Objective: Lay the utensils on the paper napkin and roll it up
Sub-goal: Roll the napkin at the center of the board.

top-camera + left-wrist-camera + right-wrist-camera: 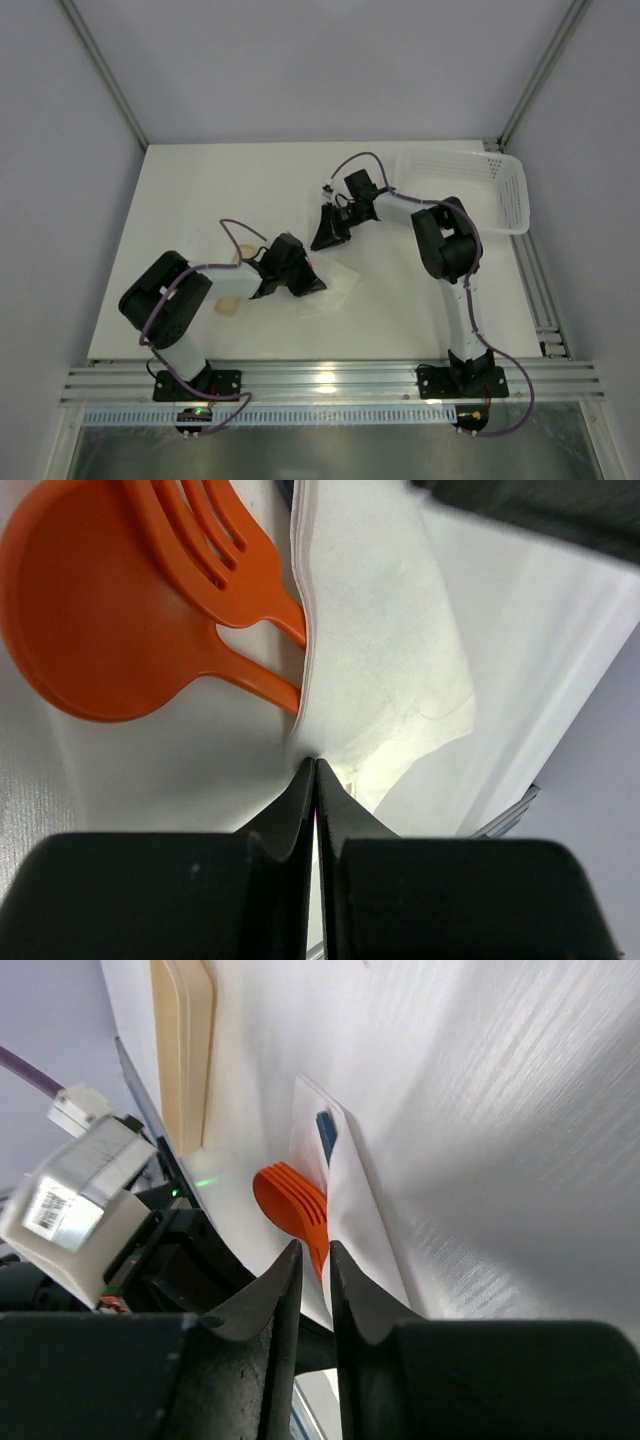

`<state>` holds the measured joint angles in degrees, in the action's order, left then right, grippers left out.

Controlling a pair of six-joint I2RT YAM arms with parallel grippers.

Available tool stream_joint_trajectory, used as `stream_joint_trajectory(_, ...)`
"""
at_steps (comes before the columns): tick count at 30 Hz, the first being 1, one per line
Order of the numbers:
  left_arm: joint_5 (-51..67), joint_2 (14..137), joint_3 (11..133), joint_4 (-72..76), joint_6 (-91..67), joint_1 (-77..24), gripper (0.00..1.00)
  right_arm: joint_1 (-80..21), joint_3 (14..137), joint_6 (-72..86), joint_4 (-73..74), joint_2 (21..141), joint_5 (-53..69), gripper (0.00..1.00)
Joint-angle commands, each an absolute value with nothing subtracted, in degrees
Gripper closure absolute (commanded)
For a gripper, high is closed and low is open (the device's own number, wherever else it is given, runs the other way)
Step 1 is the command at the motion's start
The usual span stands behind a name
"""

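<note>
The white paper napkin lies near the table's front middle, folded over the utensil handles. In the left wrist view an orange spoon and an orange fork stick out from under the napkin. My left gripper is shut, its tips pinching the napkin's edge. My right gripper hovers behind the napkin, jaws nearly together with a thin gap, holding nothing. Its view shows the orange utensils, a dark utensil tip and the napkin.
A beige flat piece lies left of my left gripper; it also shows in the right wrist view. A white perforated basket stands at the back right. Metal rails run along the table's front edge.
</note>
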<state>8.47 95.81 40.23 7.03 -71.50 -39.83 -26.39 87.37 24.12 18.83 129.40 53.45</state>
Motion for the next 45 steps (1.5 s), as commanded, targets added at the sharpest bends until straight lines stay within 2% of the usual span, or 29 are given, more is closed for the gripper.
stream_joint_trajectory(1, 5.5, 95.4, 39.4, 2.3, -70.0, -39.7, 1.0, -25.8, 92.9, 21.6, 23.6, 122.3, 44.5, 0.78)
stream_joint_trajectory(5, 5.4, 95.1, 38.9, 2.5, -70.4, -39.6, 1.0, -24.6, 95.2, 18.4, 31.4, 118.7, 37.9, 0.73)
stream_joint_trajectory(10, 5.7, 95.3, 38.1, 4.1, -71.2, -39.6, 1.0, -23.5, 89.5, 13.3, 34.9, 110.5, 32.6, 0.72)
stream_joint_trajectory(16, 5.8, 96.0, 38.2, 4.6, -71.5, -39.7, 1.0, -23.5, 74.5, 13.4, 28.4, 103.4, 38.2, 0.94)
stream_joint_trajectory(18, 5.8, 96.0, 38.3, 4.5, -71.6, -39.6, 1.0, -23.5, 68.7, 14.6, 25.0, 101.9, 42.9, 0.96)
stream_joint_trajectory(26, 5.5, 95.7, 39.3, 3.6, -71.7, -39.7, 1.0, -25.1, 61.9, 16.7, 16.9, 104.0, 50.6, 0.96)
stream_joint_trajectory(37, 5.1, 95.6, 39.9, 3.1, -71.8, -39.8, 1.0, -25.9, 63.5, 17.8, 11.8, 112.8, 52.6, 0.96)
stream_joint_trajectory(45, 4.4, 94.8, 39.7, 2.2, -71.9, -40.1, 1.0, -25.8, 66.6, 16.7, 13.4, 117.1, 51.1, 0.96)
